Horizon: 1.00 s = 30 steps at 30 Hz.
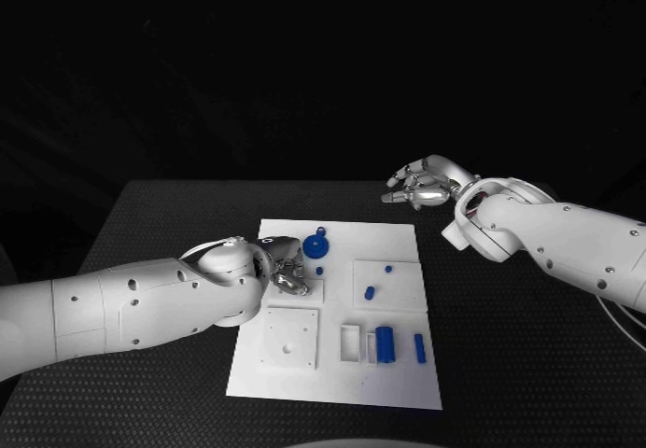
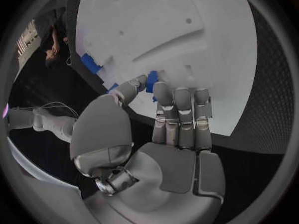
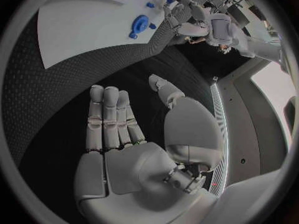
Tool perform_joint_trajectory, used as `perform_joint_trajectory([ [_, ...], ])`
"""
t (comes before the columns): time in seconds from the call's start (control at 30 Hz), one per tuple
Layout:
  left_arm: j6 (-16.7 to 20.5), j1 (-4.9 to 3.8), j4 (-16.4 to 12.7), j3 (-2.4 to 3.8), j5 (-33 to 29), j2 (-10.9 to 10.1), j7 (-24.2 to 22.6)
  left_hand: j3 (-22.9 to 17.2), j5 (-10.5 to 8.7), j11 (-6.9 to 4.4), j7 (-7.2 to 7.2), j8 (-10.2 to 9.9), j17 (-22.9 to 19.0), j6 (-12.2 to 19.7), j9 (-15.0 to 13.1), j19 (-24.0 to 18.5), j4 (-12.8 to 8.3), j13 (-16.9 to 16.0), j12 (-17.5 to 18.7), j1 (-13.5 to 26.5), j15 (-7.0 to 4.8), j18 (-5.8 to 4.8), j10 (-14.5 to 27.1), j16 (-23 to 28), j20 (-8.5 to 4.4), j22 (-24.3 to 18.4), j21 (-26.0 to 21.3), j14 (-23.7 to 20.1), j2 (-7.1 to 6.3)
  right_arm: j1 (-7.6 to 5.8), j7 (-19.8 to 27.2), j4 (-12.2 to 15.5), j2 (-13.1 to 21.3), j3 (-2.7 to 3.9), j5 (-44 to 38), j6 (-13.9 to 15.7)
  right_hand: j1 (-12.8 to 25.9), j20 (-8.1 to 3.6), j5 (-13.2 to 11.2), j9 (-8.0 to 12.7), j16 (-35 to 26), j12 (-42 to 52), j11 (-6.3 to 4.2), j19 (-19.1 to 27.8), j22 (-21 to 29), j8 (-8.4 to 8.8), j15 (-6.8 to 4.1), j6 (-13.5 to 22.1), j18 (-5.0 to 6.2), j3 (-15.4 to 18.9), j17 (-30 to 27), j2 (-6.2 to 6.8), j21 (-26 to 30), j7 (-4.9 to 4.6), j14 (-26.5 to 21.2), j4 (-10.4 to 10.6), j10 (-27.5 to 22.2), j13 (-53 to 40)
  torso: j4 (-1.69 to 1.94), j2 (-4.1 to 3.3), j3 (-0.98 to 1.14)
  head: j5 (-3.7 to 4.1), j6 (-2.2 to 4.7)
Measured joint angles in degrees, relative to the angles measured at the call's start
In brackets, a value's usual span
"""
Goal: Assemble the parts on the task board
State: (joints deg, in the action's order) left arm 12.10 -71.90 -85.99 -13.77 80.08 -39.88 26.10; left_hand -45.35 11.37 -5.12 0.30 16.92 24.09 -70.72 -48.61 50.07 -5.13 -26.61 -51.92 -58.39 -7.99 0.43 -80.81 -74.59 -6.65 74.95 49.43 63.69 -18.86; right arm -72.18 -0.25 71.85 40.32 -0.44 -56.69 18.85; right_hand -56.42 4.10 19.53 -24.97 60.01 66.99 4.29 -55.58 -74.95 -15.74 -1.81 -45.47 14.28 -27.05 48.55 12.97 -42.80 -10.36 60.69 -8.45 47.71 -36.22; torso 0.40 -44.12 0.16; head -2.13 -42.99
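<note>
The left hand (image 1: pixel 283 266) rests low over the left side of the white task board (image 1: pixel 404 378), its fingers (image 2: pixel 181 104) bent and close together, the tips at a small blue piece (image 2: pixel 151 81) on the board with the thumb alongside; whether the fingers actually pinch that piece cannot be told. Just beyond this hand on the board lies a round blue part (image 1: pixel 316 246) with a short stem. A tiny blue peg (image 1: pixel 319 271) sits beside the hand. Toward the right side of the board a raised white square (image 1: pixel 387 280) carries two small blue pieces. Nearer the robot lies a flat white square plate (image 1: pixel 289 338) with a hole in it, and to its right a white holder (image 1: pixel 353 342) with a blue cylinder (image 1: pixel 384 343) lying next to it and a thin blue pin (image 1: pixel 419 347) beyond that. The right hand (image 1: pixel 426 183) is raised above the black table (image 1: pixel 175 210), well apart from the board at its far right corner, its fingers (image 3: pixel 109 117) stretched out, slightly apart, holding nothing.
</note>
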Motion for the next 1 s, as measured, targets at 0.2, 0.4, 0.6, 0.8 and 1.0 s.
perform_joint_trajectory([
  [0.2,1.43,0.1,-0.25,0.0,4.58,-0.35,-1.08,0.02,0.0,0.0,0.0,-0.02,0.0,-0.33,-0.02,0.21,-0.02,0.0,0.0,-0.28,0.0,0.0,0.0,0.0,0.21,0.0,0.0,0.02,-0.28,0.0,0.0,0.0,0.06,0.0,0.0,0.0,0.0,0.0,0.0,0.0,0.0,0.0,0.0,0.0,0.0,0.0,0.0,-0.01,0.0,0.0,0.0,0.0,0.0,0.01,0.0,0.0,0.0,0.06,0.02,0.01,0.0,0.12,0.11],
  [0.4,3.02,0.18,-0.45,0.0,7.97,-0.47,-2.47,-0.25,-0.2,0.0,0.0,-0.13,0.01,-0.32,-0.05,0.41,0.25,0.0,0.0,-0.52,-0.1,0.0,0.0,0.0,0.01,-0.01,0.0,0.14,-0.52,0.0,0.0,-0.04,0.14,0.0,0.0,0.0,0.0,0.0,0.0,-0.01,0.0,0.0,0.0,0.0,0.0,0.0,0.0,-0.02,0.0,0.0,0.0,0.0,0.0,0.03,0.0,0.0,0.0,0.06,0.04,0.02,0.01,0.21,0.15],
  [0.6,3.85,0.18,-0.48,-0.03,10.66,-0.48,-4.09,-0.41,-0.8,0.01,0.0,-0.3,-0.09,-0.32,-0.07,0.41,0.41,0.08,0.0,-0.54,-0.1,0.0,-0.01,0.0,0.01,-0.01,0.0,0.31,-0.54,0.0,0.01,-0.04,0.25,0.0,0.0,-0.01,0.0,0.0,0.0,-0.01,0.02,0.0,0.0,0.0,0.0,0.0,0.0,-0.03,0.0,0.0,0.0,0.0,0.0,0.05,0.0,0.0,0.0,0.12,0.04,0.02,0.03,0.26,0.19],
  [0.8,4.37,0.19,-0.38,-0.04,12.89,-0.46,-5.08,-0.46,-1.01,0.09,0.09,-0.46,-0.16,-0.23,-0.24,0.41,0.46,0.17,0.0,-0.76,-0.09,0.0,-0.09,0.0,0.01,-0.01,0.0,0.32,-0.76,0.0,0.01,0.01,0.29,0.0,0.0,-0.01,0.0,0.0,0.0,-0.01,0.23,-0.01,0.0,0.0,-0.01,0.0,0.0,-0.06,0.0,0.0,-0.01,0.0,-0.01,0.12,0.0,0.0,0.0,0.12,0.06,0.04,0.03,0.24,0.23],
  [1.0,4.83,0.74,0.26,-0.03,14.06,-0.24,-5.66,-0.46,-1.06,0.09,0.42,-0.56,-0.36,0.09,0.05,0.41,0.46,0.3,0.0,-0.96,-0.09,0.0,-0.09,0.0,0.01,-0.01,0.0,0.32,-0.96,0.0,0.01,0.02,0.32,0.0,0.0,-0.01,0.0,0.0,0.0,-0.01,0.23,-0.01,0.0,0.0,-0.01,0.0,0.0,-0.06,0.0,0.0,-0.06,0.0,-0.01,0.13,0.0,0.0,0.0,0.17,0.06,0.04,0.04,0.19,0.32],
])
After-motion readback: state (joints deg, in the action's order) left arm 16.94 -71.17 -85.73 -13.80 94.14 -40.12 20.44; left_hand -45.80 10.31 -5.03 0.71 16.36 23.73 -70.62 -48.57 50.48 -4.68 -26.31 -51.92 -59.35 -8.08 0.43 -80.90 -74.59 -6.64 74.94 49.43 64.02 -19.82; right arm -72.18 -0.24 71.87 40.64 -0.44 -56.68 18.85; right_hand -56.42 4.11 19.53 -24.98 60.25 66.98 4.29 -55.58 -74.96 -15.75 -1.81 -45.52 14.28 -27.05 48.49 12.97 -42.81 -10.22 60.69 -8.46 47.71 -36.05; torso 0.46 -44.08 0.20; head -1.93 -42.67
